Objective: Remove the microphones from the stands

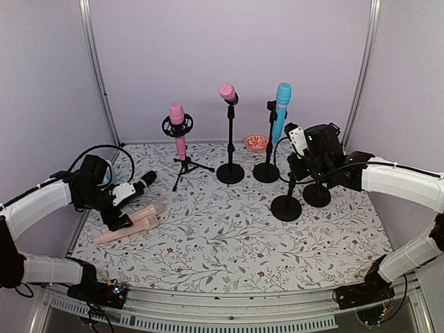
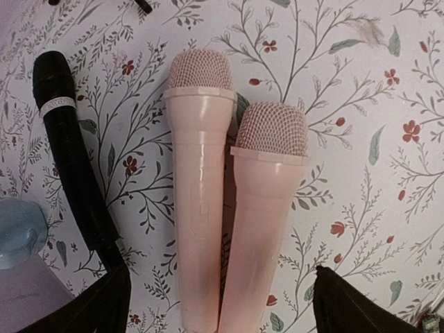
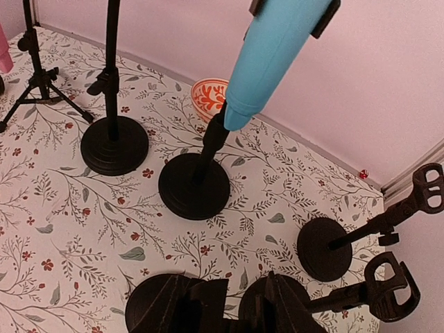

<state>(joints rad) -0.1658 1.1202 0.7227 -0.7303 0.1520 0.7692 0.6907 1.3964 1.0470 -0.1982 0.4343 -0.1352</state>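
Top view first. The left hand [image 1: 123, 208] hangs low over two pale peach plastic microphones [image 1: 132, 223] lying side by side on the floral-patterned table [image 1: 229, 250], off any stand. A slim black microphone [image 1: 144, 180] lies just beside them. Over on the right, the right hand [image 1: 297, 163] sits among two empty black round-based stands [image 1: 286, 207], close to the bright blue microphone [image 1: 282, 104], which stands clipped upright in its black stand.

On to the left wrist view. The hand [image 2: 222, 302] is spread wide, its fingers [image 2: 97, 309] astride the peach pair [image 2: 201, 173] and touching neither. My call is that it should rise straight up from here: any sideways drift would roll that pair or nudge the black microphone [image 2: 66, 146].

Right wrist view now. The blue microphone [image 3: 274, 55] leans in its holder over a round black base [image 3: 194, 186]. To free it cleanly, I'd grip the body below the clip and draw along the microphone's own axis, so the base doesn't tip.

Now the trouble spots. The blue microphone's head is cut off at the top edge here. The right hand [image 3: 232, 305] shows only as dark shapes at the bottom, narrow-looking, and I can't tell whether it holds anything. The left fingertips are cropped too.
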